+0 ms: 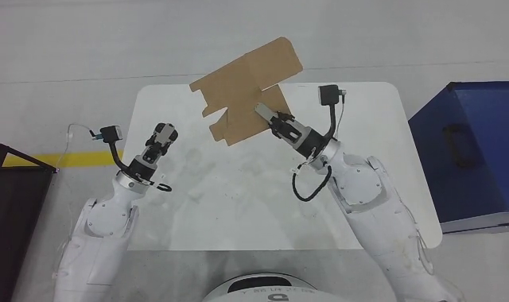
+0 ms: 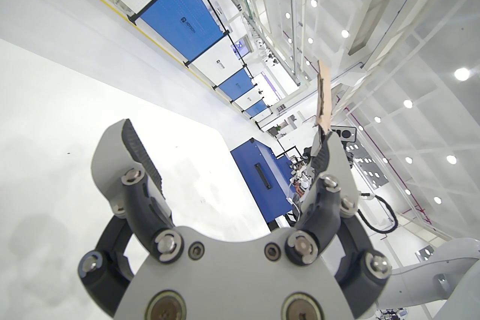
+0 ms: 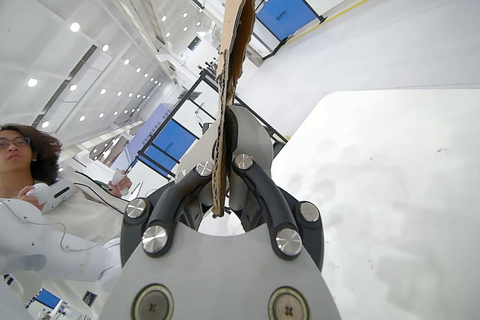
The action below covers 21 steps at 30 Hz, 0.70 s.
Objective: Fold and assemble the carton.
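A flat, unfolded brown carton (image 1: 246,91) is held up above the far middle of the white table (image 1: 238,199). My right gripper (image 1: 263,113) is shut on its lower edge. In the right wrist view the carton (image 3: 238,17) rises edge-on from between the closed fingers (image 3: 240,134) of that gripper (image 3: 224,149). My left gripper (image 1: 163,133) stands over the table's left part, apart from the carton, open and holding nothing. In the left wrist view the left gripper (image 2: 228,145) is spread wide, and the carton (image 2: 323,96) shows edge-on in the distance.
A blue bin (image 1: 469,155) stands off the table's right side. A dark object (image 1: 20,207) sits by the left edge, beside a yellow floor line (image 1: 56,159).
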Tool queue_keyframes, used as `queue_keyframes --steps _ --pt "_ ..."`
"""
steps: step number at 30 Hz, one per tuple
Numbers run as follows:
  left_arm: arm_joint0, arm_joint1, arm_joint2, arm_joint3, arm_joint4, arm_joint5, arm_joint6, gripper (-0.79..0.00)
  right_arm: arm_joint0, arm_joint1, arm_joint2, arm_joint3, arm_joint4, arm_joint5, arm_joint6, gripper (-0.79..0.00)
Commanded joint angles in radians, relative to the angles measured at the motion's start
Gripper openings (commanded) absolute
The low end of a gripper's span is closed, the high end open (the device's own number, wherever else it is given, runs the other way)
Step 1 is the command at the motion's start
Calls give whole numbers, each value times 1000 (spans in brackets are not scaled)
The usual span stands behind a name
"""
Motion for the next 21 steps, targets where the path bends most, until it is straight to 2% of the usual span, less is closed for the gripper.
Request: queue_keyframes --steps 1,2,4,5,7,10,11,13,17,21 --pt "-5 -1 6 -4 18 12 10 0 -22 -9 -21 8 218 -1 -17 -785" --pt "-8 -4 15 -6 -28 18 11 0 -29 -17 -27 16 447 -10 -6 -785" --pt "-23 -5 18 -5 -92 24 -11 0 -26 -24 -23 34 787 -21 77 -785" --pt "-31 -4 18 -4 -112 18 -28 0 -31 -29 -31 35 993 7 137 -785" --pt "-48 -3 17 -3 -145 -8 -68 0 -31 -35 -26 59 1302 86 247 -785" --pt "-69 -1 19 -14 -173 -57 -128 0 -24 -41 -31 102 1596 260 331 -785" --pt "-74 0 18 -17 -173 -66 -142 0 -22 -43 -32 107 1654 290 339 -785" --pt "-89 3 15 -27 -179 -98 -189 0 -27 -54 -51 125 1866 381 335 -785" --pt "-108 7 6 -25 -169 -123 -221 -62 -15 -68 -73 160 2062 458 322 -785" --pt "-117 8 5 -19 -154 -130 -217 -142 0 -69 -58 178 2013 416 300 -785"
